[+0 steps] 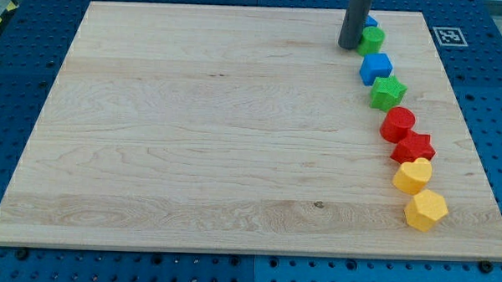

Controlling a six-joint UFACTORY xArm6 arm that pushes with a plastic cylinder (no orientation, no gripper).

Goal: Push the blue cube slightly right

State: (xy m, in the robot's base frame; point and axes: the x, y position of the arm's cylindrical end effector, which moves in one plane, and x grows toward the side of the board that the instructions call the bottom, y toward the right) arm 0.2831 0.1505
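Wooden board (193, 131) on a blue pegboard bench; a small black-and-white marker tag (446, 35) sits at the board's far right corner. Left and middle of the board carry nothing.

All blocks stand in a curved line down the right side. My tip (350, 47) rests at the far end of that line, just left of a green round block (372, 40); a second blue block (371, 22) peeks out behind the rod, shape unclear. No fingers on this rig, only the bare rod, so nothing to open or clamp.

Blue cube (376, 68) lies just nearer than the tip and a little to its right, apart from it, and seems to touch the green round block on the far side and a green star (387, 93) on the near side.

Nearer along the line: red round block (397, 124), red star (413, 148), yellow rounded block (413, 175), yellow hexagon (425, 209).

Progress, as I judge it: the push is not begun. Tip is not against the cube. It has to come nearer, to the cube's left face, then nudge right a short way.
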